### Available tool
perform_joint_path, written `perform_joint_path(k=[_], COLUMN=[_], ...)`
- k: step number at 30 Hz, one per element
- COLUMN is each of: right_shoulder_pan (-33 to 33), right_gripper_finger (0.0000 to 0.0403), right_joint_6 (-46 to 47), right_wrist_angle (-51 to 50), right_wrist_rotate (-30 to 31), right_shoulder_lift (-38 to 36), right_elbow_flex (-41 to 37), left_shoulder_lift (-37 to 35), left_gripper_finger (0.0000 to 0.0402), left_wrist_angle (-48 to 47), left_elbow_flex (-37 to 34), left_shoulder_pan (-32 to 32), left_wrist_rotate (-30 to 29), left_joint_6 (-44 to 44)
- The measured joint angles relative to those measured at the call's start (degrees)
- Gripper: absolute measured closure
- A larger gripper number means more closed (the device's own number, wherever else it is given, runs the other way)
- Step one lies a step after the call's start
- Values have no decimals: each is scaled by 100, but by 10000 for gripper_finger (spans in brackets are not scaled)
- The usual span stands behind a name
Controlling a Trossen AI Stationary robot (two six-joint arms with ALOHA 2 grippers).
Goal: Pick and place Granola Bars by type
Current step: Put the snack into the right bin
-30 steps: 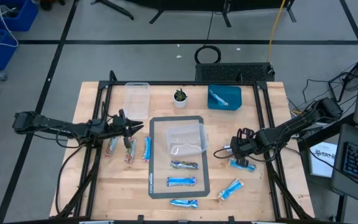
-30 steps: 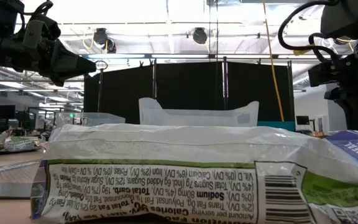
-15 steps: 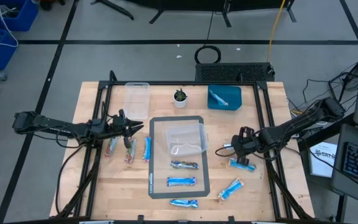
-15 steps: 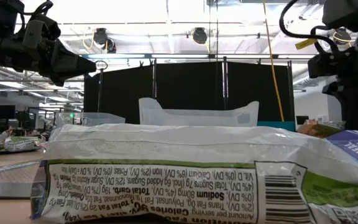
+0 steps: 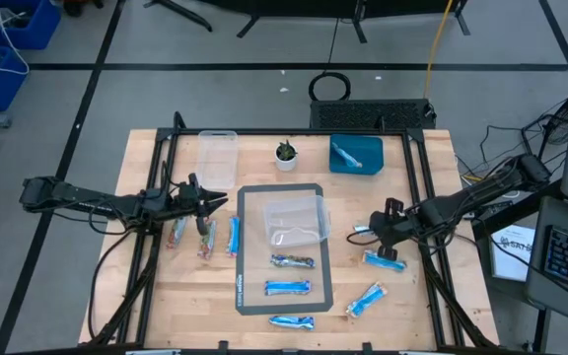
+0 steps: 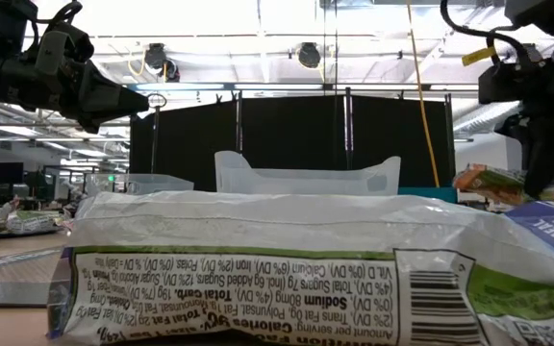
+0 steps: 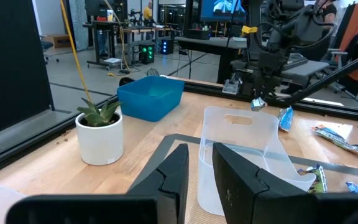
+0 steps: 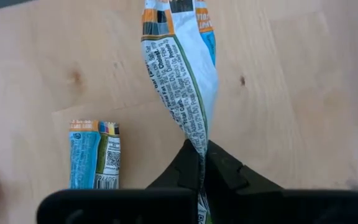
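Right gripper pinches one end of a blue granola bar, now raised off the table; a second earlier it was lower. Another bar lies flat beneath. Left gripper hovers part-open, empty, unmoved, over three bars. The blue bin contains one bar; the clear tub's contents cannot be made out.

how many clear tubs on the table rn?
2: one clear tub beside the plant, the other on the grey mat. None looks hidden.
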Motion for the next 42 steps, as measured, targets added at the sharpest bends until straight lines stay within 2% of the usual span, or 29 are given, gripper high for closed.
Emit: perform_joint_path(k=[20,42], right_shoulder_pan=[0,2], right_gripper_finger=[401,401], right_joint_6=[-439,-1124], right_wrist_angle=[29,1001], right_wrist_rotate=[838,355], right_shoulder_lift=[-1040,-1980], right_elbow_flex=[0,0], left_shoulder_lift=[1,2], left_gripper_finger=[323,323], left_wrist_angle=[-2,-2], left_elbow_flex=[0,0], left_shoulder_pan=[-1,0], left_wrist_rotate=[2,2], left_joint_6=[0,-2])
